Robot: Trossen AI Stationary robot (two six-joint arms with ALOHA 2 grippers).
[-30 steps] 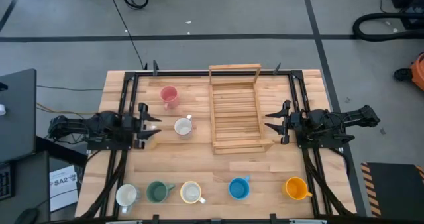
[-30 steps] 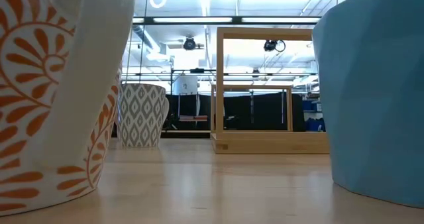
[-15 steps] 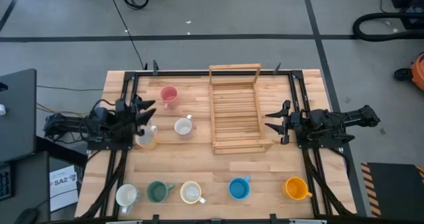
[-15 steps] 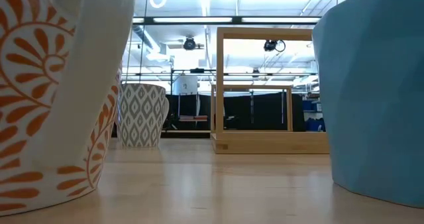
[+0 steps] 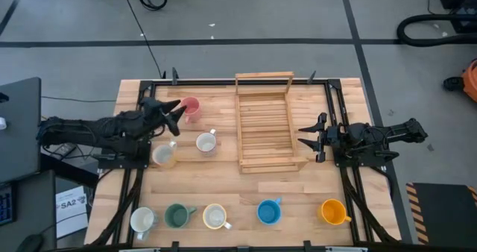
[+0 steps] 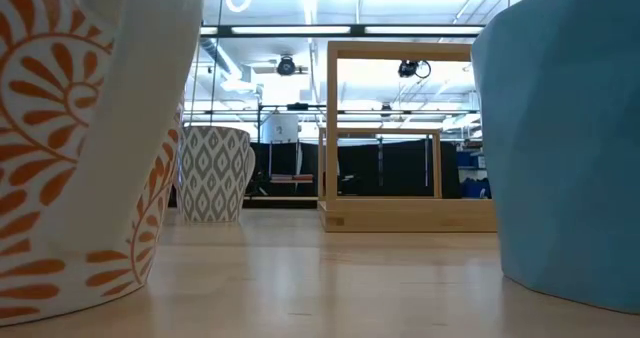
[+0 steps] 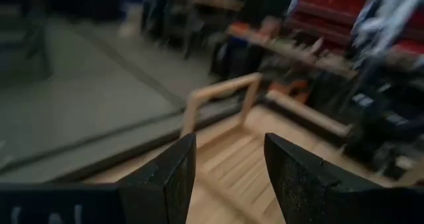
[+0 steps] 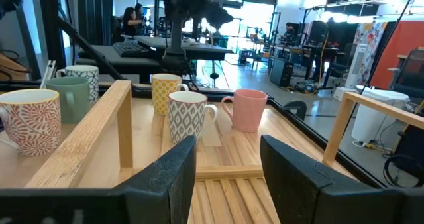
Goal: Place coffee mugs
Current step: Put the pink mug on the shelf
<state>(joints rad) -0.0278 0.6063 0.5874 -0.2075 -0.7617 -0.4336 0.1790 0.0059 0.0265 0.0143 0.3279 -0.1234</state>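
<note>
Mugs (image 8: 187, 116) cluster in right wrist view; left claw (image 7: 226, 174) sees only rack (image 7: 225, 151).

Pink mug (image 5: 189, 107), blue mug (image 5: 267, 212), orange mug (image 5: 332, 211) — plain colours.

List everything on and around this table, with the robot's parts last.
Wooden rack: one, pale wood, middle of the table towards the far edge.
Pink mug: one, left of the rack, near the far edge.
Grey-patterned white mug: one, just left of the rack.
Yellow mug: one, left of the grey-patterned mug.
Front row, left to right: white mug, green mug, orange-patterned white mug, blue mug, orange mug.
Table: one, light wood.
Left gripper: open, empty, beside the pink mug.
Right gripper: open, empty, at the rack's right side.
</note>
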